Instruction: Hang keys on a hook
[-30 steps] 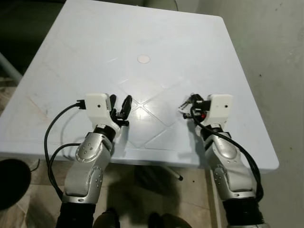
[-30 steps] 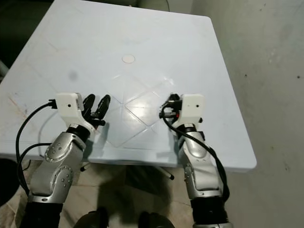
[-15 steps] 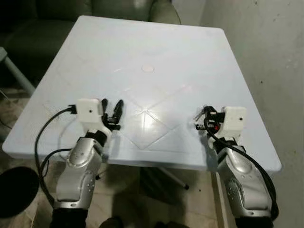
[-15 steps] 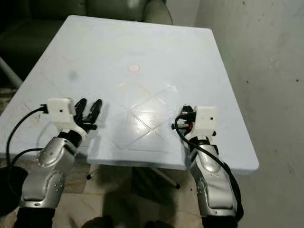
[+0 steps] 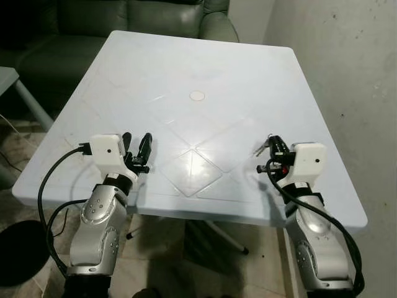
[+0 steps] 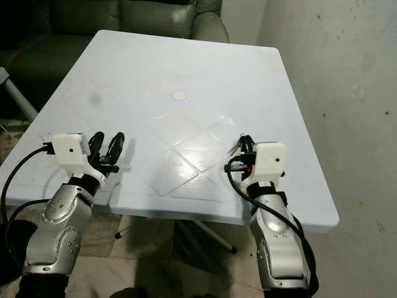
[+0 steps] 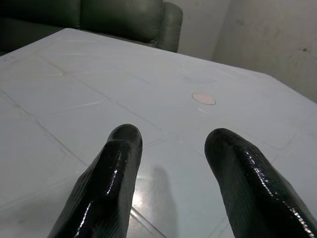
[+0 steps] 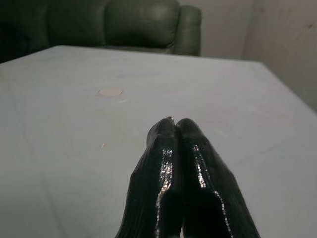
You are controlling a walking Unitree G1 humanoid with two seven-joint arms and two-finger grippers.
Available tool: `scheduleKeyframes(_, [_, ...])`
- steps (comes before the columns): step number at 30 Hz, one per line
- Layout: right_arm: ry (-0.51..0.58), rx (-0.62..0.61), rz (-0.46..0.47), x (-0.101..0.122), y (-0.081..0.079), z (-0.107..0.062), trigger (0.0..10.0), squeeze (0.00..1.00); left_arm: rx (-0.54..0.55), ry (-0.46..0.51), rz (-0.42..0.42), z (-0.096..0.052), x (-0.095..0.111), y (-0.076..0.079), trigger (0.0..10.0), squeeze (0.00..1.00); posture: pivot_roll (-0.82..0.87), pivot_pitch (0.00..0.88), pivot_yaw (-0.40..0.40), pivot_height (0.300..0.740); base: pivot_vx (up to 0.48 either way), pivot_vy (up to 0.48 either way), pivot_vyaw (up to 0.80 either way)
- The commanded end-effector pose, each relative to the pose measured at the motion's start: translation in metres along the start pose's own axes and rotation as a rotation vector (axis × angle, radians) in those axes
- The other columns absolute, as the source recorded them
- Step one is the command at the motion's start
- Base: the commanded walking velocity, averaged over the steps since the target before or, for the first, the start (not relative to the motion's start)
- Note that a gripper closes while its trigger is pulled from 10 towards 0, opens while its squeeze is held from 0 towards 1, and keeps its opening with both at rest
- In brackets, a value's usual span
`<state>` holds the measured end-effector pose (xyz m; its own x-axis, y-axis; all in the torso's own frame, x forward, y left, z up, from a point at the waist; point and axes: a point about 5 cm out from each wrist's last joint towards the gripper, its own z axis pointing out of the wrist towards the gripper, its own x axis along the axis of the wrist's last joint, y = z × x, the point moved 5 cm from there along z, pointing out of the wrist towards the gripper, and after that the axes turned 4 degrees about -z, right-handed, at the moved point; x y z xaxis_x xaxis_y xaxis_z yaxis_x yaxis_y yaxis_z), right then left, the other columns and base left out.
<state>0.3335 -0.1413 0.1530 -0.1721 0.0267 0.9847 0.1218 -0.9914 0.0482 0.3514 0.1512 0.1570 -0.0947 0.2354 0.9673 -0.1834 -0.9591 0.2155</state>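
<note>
A white plastic table (image 5: 205, 56) was seen from above, with a dark green sofa (image 5: 124, 15) behind its far edge and a grey wall (image 5: 347, 74) along the robot's right. A small round cap (image 5: 197, 95) was set in the middle of the tabletop. The left gripper (image 5: 138, 149) was held just above the near left part of the table, its two black fingers (image 7: 111, 183) spread apart with nothing between them, as was shown plainly in the left wrist view. The right gripper (image 5: 270, 148) was held over the near right part of the table, its fingers (image 8: 168, 168) pressed together. The keys (image 5: 262, 148) were caught at the fingertips of that gripper, a small metal piece being visible beyond the tips; a sliver of metal was also made out at the fingertips in the right wrist view. The two grippers were kept well apart.
</note>
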Motion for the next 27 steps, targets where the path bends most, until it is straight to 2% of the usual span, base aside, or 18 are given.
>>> scheduleKeyframes(1, [-0.003, 0.005, -0.003, -0.004, 0.001, -0.003, 10.0, 0.00, 0.014, -0.014, 0.003, -0.002, -0.004, -0.006, 10.0, 0.00, 0.01, 0.084, -0.028, 0.740, 0.000, 0.000, 0.00])
scheduleKeyframes(4, [0.003, 0.036, 0.069, -0.005, 0.000, -0.006, 10.0, 0.00, 0.003, -0.002, -0.014, -0.006, -0.006, -0.008, 10.0, 0.00, 0.00, 0.089, -0.025, 0.740, 0.000, 0.000, 0.00])
scheduleKeyframes(9, [-0.019, 0.042, 0.051, -0.011, 0.002, -0.006, 10.0, 0.00, -0.005, -0.008, -0.035, -0.007, -0.009, -0.009, 10.0, 0.00, 0.00, 0.089, -0.026, 0.740, 0.000, 0.000, 0.00])
scheduleKeyframes(16, [-0.046, 0.036, 0.010, -0.014, 0.006, 0.001, 10.0, 0.00, 0.011, 0.022, -0.068, 0.001, 0.005, -0.020, 10.0, 0.00, 0.01, 0.087, -0.022, 0.740, 0.000, 0.000, 0.00])
scheduleKeyframes(18, [-0.060, 0.056, 0.003, -0.016, 0.003, 0.003, 10.0, 0.00, 0.020, 0.012, -0.041, 0.002, 0.005, -0.022, 10.0, 0.00, 0.01, 0.083, -0.019, 0.740, 0.000, 0.000, -0.74])
scheduleKeyframes(25, [-0.074, 0.037, -0.007, -0.018, 0.001, 0.005, 10.0, 0.00, 0.002, -0.006, -0.056, 0.006, 0.003, -0.016, 10.0, 0.00, 0.01, 0.072, -0.016, 0.740, 0.000, 0.000, -0.78])
scheduleKeyframes(27, [-0.082, 0.024, -0.009, -0.018, 0.002, 0.006, 10.0, 0.00, 0.017, -0.040, -0.044, 0.010, 0.000, -0.017, 10.0, 0.00, 0.01, 0.067, -0.014, 0.740, 0.000, 0.000, -0.78])
